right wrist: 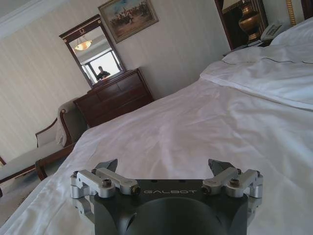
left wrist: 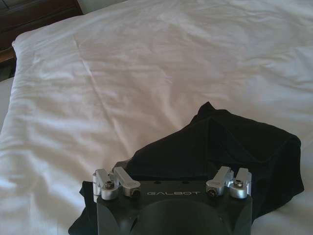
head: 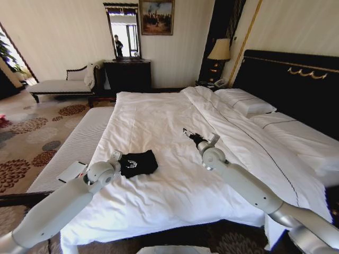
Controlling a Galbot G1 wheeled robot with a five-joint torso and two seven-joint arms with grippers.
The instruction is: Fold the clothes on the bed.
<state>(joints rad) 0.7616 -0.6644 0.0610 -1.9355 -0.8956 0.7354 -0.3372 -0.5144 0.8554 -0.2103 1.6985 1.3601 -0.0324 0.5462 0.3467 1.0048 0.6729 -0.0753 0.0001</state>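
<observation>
The clothes are one black T-shirt point(head: 139, 163), lying bunched into a small folded bundle on the white bed point(head: 175, 114) near its front left corner. My left gripper point(head: 117, 156) hovers at the bundle's left edge. In the left wrist view its fingers stand apart, open, just above the black cloth point(left wrist: 234, 142), and white sheet point(left wrist: 146, 63) stretches beyond. My right gripper point(head: 187, 133) is raised over the middle of the mattress, well right of the shirt. In the right wrist view it is open point(right wrist: 164, 166) with nothing between its dark fingertips point(right wrist: 110, 164), above bare sheet point(right wrist: 195, 127).
A pale upholstered bench point(head: 79, 140) runs along the bed's left side with a flat white item point(head: 71, 172) on it. Pillows point(head: 246, 100) and the dark headboard point(head: 296, 79) are at the right. A dresser with a mirror point(head: 127, 74) and a chaise point(head: 61, 84) stand by the far wall.
</observation>
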